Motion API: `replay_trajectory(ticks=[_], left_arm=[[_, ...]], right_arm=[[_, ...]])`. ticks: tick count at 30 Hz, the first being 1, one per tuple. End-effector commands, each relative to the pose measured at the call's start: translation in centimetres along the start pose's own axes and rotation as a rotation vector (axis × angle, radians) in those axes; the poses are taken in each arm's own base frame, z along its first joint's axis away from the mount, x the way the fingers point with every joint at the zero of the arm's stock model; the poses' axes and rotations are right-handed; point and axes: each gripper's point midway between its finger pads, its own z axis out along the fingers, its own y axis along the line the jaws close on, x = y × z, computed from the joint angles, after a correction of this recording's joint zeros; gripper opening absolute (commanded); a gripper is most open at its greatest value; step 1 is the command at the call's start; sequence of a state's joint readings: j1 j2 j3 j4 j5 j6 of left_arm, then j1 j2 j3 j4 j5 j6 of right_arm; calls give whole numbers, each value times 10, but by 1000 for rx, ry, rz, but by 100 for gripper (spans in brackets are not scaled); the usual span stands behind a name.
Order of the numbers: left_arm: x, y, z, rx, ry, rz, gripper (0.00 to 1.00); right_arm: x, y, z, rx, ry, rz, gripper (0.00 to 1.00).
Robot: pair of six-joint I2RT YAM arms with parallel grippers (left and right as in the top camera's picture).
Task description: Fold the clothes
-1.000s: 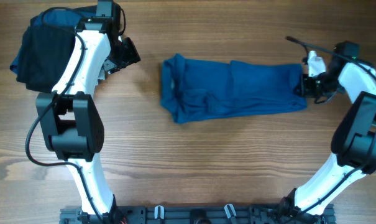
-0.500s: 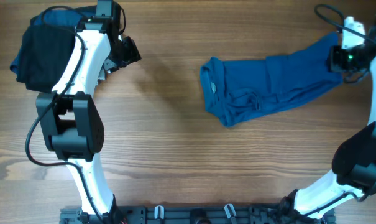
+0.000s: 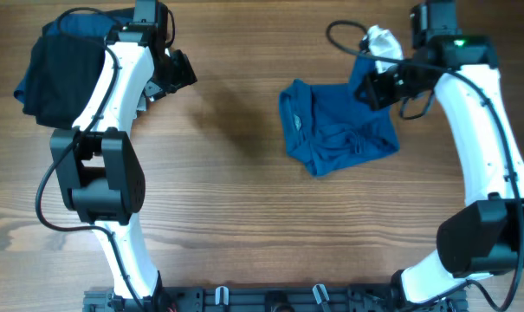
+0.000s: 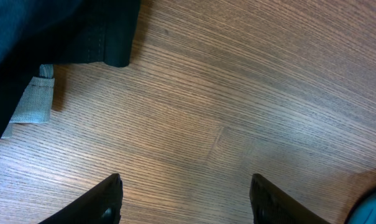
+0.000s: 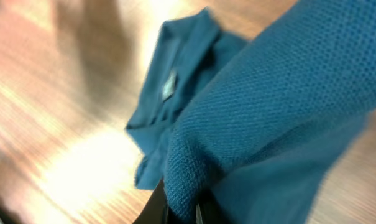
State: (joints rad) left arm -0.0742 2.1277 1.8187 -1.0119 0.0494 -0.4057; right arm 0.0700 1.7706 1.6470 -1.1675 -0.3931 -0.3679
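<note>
Pinching a raised fold of the blue polo shirt (image 3: 331, 130) tight in the right gripper (image 3: 367, 88), with the rest crumpled on the table (image 3: 244, 208) just below it. Holding the left gripper (image 4: 184, 199) spread and empty over the bare table, with the dark clothes pile (image 3: 55, 76) just beside it.

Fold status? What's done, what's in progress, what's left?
Done: blue polo is already narrowed into a band, collar end flat on the table.
In hand: right gripper is shut on the other end, lifted over the bundle mid-fold. Left gripper is open over bare wood, holding nothing.
Left: lay that end down and release. Dark garments sit heaped far left; folded or not, cannot tell.
</note>
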Motion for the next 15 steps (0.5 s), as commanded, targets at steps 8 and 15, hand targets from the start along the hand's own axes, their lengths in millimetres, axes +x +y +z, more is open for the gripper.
replay_trajectory(ticks=[8,15], left_arm=[[-5,-1,-14,1,-40,12,66],[-4,-2,-14,6,-38,32,68]], right_arm=[[24,70,123,-163,176,-74,4],[-17,71,120,-112,55,19,53]])
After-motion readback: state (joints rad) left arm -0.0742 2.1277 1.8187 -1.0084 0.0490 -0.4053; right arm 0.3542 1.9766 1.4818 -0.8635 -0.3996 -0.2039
